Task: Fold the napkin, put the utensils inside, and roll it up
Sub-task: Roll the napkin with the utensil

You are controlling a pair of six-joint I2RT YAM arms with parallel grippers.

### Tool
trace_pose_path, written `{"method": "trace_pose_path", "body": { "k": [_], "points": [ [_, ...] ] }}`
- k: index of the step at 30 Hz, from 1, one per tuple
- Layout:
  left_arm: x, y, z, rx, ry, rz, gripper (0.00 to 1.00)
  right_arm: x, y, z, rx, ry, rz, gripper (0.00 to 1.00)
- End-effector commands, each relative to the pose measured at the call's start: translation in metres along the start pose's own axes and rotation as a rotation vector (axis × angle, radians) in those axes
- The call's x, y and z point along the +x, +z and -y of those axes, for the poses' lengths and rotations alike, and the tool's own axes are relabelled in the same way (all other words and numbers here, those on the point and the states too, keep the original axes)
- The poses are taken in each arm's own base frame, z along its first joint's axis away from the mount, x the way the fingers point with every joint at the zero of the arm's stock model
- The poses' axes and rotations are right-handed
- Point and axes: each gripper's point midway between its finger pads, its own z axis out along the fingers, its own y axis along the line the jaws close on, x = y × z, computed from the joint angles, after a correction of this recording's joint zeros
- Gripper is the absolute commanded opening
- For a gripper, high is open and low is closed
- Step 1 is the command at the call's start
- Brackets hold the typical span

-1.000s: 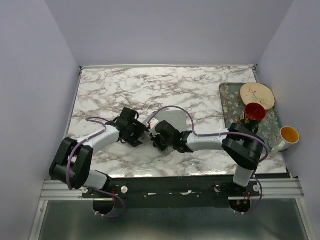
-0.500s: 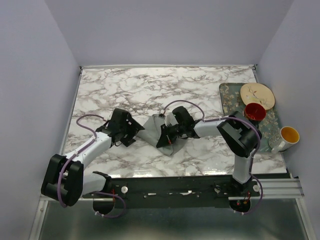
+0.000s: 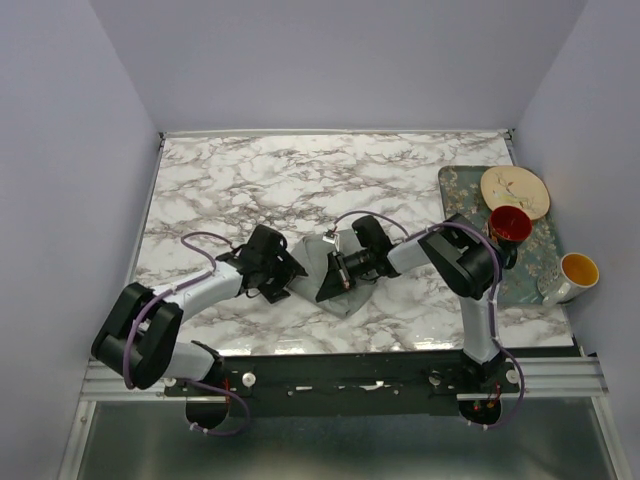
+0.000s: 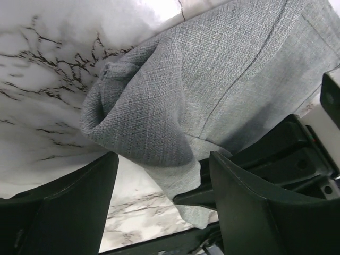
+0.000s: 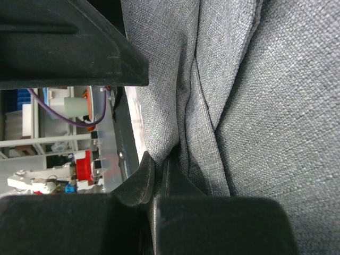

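Observation:
The grey napkin (image 3: 340,292) lies bunched on the marble table between my two grippers. In the left wrist view the napkin (image 4: 175,90) shows a rounded fold at its left end. My left gripper (image 3: 284,272) (image 4: 162,159) is open, with its fingers to either side of the napkin's lower edge and not closed on it. My right gripper (image 3: 331,279) (image 5: 159,162) is shut on a fold of the napkin (image 5: 255,106) and meets it from the right. No utensils show in any view.
A floral-patterned tray (image 3: 461,195) sits at the right edge of the table. It holds a cream plate (image 3: 514,190) and a red cup (image 3: 509,224). A white mug with an orange inside (image 3: 577,272) stands beside them. The table's front edge lies just in front of the napkin.
The left gripper moved a little beside the napkin. The right arm folded in and pulled the napkin from a flat square into a bunched shape.

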Motion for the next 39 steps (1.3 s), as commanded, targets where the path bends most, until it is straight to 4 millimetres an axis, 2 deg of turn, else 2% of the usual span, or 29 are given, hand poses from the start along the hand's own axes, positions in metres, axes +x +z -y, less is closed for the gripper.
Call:
{"method": "trace_pose_path", "body": {
  "k": [1, 3, 4, 6, 9, 10, 11, 12, 13, 14, 15, 16, 17, 18, 19, 20, 22, 23, 24, 26, 27, 29, 33, 39],
  "points": [
    [-0.005, 0.014, -0.008, -0.066, -0.009, 0.038, 0.65, 0.012, 0.0, 0.011, -0.023, 0.049, -0.049, 0.0],
    [-0.012, 0.019, -0.011, -0.091, -0.011, 0.075, 0.57, 0.012, 0.0, 0.012, -0.01, 0.045, -0.059, 0.01],
    [-0.015, 0.02, -0.01, -0.087, -0.009, 0.089, 0.45, 0.013, -0.001, 0.015, 0.004, 0.006, -0.065, 0.01],
    [-0.019, 0.022, -0.009, -0.08, -0.005, 0.114, 0.35, 0.01, -0.004, 0.019, 0.061, -0.003, -0.071, 0.03],
    [-0.019, 0.024, -0.008, -0.09, 0.009, 0.118, 0.08, 0.009, -0.009, 0.021, 0.122, -0.044, -0.09, 0.09],
    [-0.018, 0.025, -0.008, -0.093, 0.009, 0.113, 0.0, 0.003, -0.011, 0.02, 0.136, -0.085, -0.092, 0.14],
    [-0.017, 0.026, -0.009, -0.097, 0.003, 0.106, 0.0, 0.001, -0.013, 0.024, 0.183, -0.098, -0.089, 0.18],
    [-0.014, 0.026, -0.01, -0.098, -0.001, 0.094, 0.0, 0.0, -0.018, 0.019, 0.209, -0.101, -0.093, 0.22],
    [-0.011, 0.026, -0.01, -0.099, -0.003, 0.087, 0.0, -0.007, -0.022, 0.016, 0.239, -0.134, -0.087, 0.3],
    [-0.01, 0.025, -0.008, -0.1, -0.013, 0.083, 0.0, -0.012, -0.027, 0.022, 0.328, -0.154, -0.075, 0.37],
    [-0.008, 0.023, -0.013, -0.134, -0.02, 0.076, 0.0, -0.007, -0.03, 0.019, 0.373, -0.147, -0.098, 0.42],
    [-0.006, 0.021, -0.013, -0.146, -0.021, 0.076, 0.0, -0.017, -0.036, 0.004, 0.405, -0.2, -0.072, 0.49],
    [-0.006, 0.02, -0.01, -0.157, -0.03, 0.075, 0.0, -0.024, -0.044, 0.009, 0.511, -0.22, -0.047, 0.52],
    [-0.004, 0.017, -0.017, -0.198, -0.047, 0.064, 0.0, -0.02, -0.043, 0.001, 0.555, -0.243, -0.057, 0.55],
    [-0.002, 0.017, -0.016, -0.204, -0.042, 0.053, 0.0, -0.026, -0.047, -0.01, 0.594, -0.268, -0.027, 0.57],
    [-0.002, 0.016, -0.011, -0.202, -0.042, 0.051, 0.0, -0.03, -0.053, -0.007, 0.684, -0.289, -0.006, 0.58],
    [0.0, 0.014, -0.008, -0.207, -0.052, 0.049, 0.0, -0.022, -0.041, -0.018, 0.74, -0.324, -0.005, 0.6],
    [0.0, 0.013, -0.002, -0.198, -0.048, 0.047, 0.0, -0.029, -0.045, -0.017, 0.827, -0.356, 0.04, 0.61],
    [0.0, 0.013, -0.001, -0.202, -0.048, 0.047, 0.0, -0.025, -0.033, -0.025, 0.841, -0.402, 0.045, 0.61],
    [-0.001, 0.012, 0.002, -0.207, -0.05, 0.049, 0.0, -0.028, -0.025, -0.025, 0.878, -0.421, 0.073, 0.59],
    [0.0, 0.013, 0.0, -0.222, -0.053, 0.044, 0.0, -0.029, -0.017, -0.032, 0.868, -0.441, 0.08, 0.57],
    [0.002, 0.013, 0.002, -0.226, -0.064, 0.035, 0.0, -0.033, -0.016, -0.028, 0.922, -0.466, 0.106, 0.55],
    [0.006, 0.012, 0.0, -0.241, -0.077, 0.021, 0.0, -0.026, -0.002, -0.02, 0.961, -0.508, 0.096, 0.56],
    [0.01, 0.015, 0.003, -0.245, -0.096, 0.011, 0.0, -0.028, 0.02, -0.029, 0.934, -0.542, 0.085, 0.54]
  ]
}}
